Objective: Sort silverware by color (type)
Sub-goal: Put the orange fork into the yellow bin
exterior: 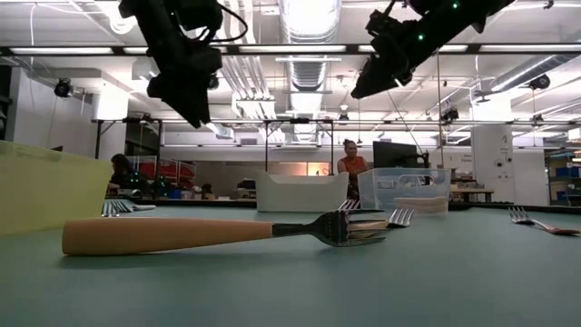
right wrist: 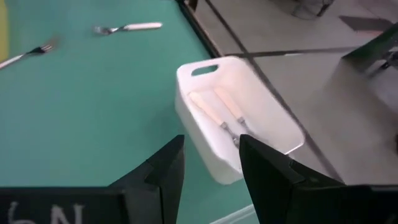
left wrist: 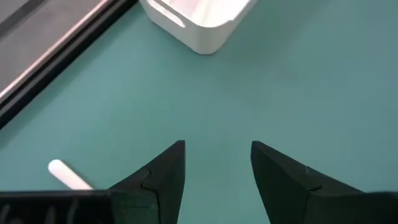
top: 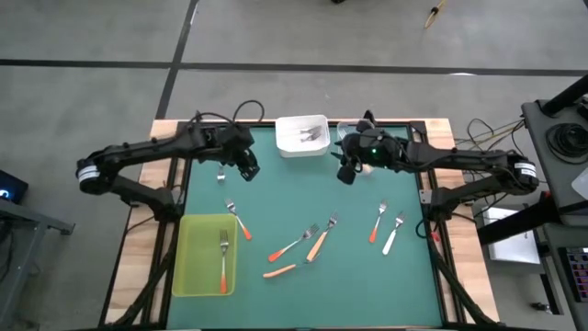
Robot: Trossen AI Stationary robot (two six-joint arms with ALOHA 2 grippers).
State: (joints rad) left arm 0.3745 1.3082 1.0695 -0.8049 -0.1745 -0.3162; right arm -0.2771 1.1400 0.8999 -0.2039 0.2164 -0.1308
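Small forks lie scattered on the green table. Near the middle are a red-orange one [top: 289, 246] and light orange ones [top: 317, 241]. To the right lie a red-orange [top: 378, 225] and a white one [top: 393, 234]. One red-orange fork [top: 223, 262] lies in the yellow-green tray [top: 188, 276]. The white tray [top: 303, 135] holds light-handled forks [right wrist: 221, 115]. My left gripper [top: 246, 165] hovers open over bare table left of that tray, beside a white-handled fork [left wrist: 68, 175]. My right gripper [top: 347, 170] hangs open just right of the white tray [right wrist: 249, 134].
A clear tray [top: 354, 133] stands at the far edge, right of the white tray, under my right arm. Wooden boards [top: 138, 239] border the green mat. In the low view a light orange fork [exterior: 218, 233] lies close to the camera. People sit in the room behind.
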